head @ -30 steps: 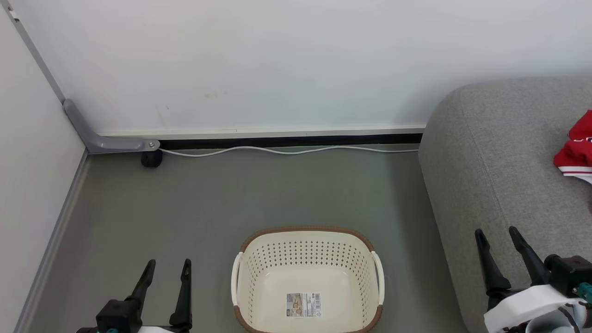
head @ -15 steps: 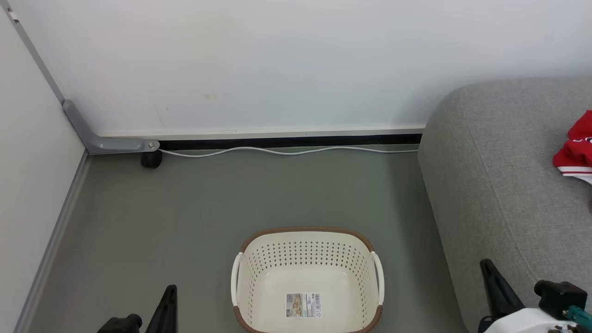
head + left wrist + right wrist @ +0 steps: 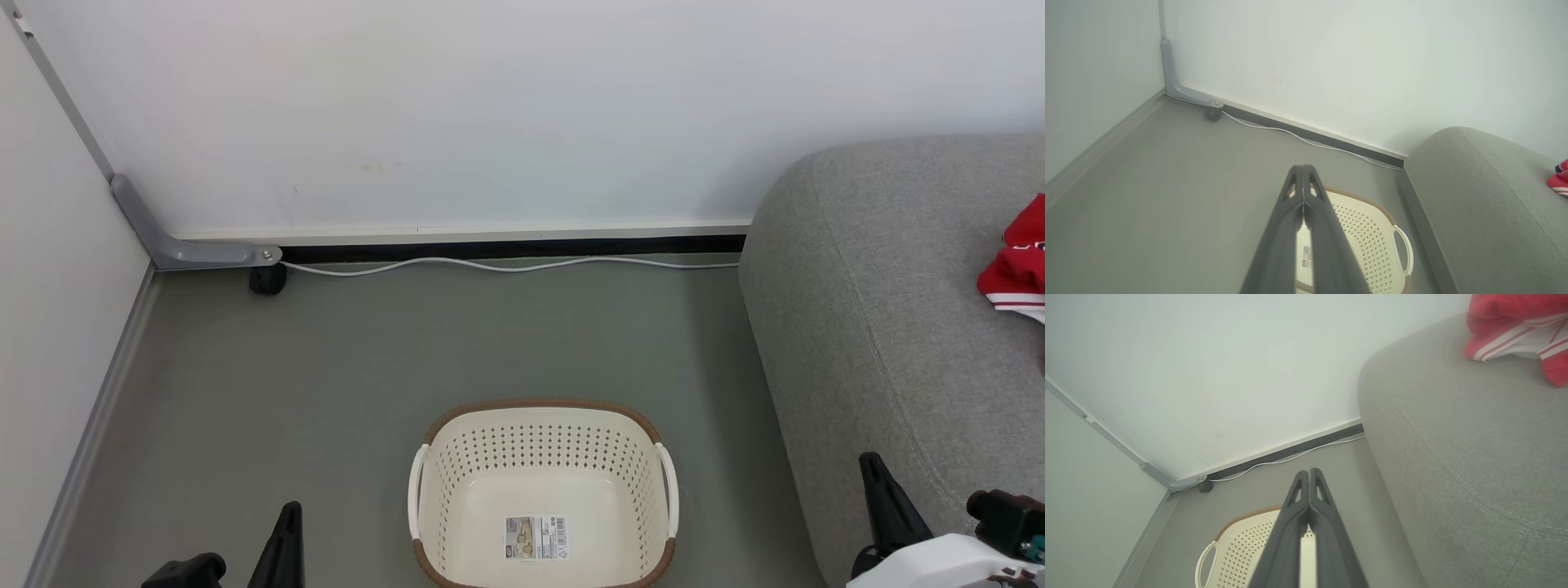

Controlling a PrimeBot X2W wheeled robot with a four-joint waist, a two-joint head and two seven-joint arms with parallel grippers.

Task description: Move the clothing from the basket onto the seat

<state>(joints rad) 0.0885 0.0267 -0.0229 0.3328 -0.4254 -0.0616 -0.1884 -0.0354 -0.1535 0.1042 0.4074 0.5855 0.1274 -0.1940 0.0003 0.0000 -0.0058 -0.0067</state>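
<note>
Red clothing [image 3: 1016,265] with white trim lay on the grey seat [image 3: 882,310], well apart from the cream basket [image 3: 543,406] on the floor [image 3: 326,392], paper label [image 3: 535,538] on the basket's bottom, left gripper [image 3: 1303,169] pressed together at the tips, right gripper [image 3: 1309,473] likewise pressed together, beside the seat.

Bright, even light; soft wrist-view edges

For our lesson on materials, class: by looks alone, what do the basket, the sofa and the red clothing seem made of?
The basket: probably moulded plastic, with smooth cream walls and regular holes; its brown rim looks woven. The sofa: grey fabric upholstery, with a speckled weave and stitched seams. The clothing: soft red cloth with white stripes, lying crumpled.
</note>
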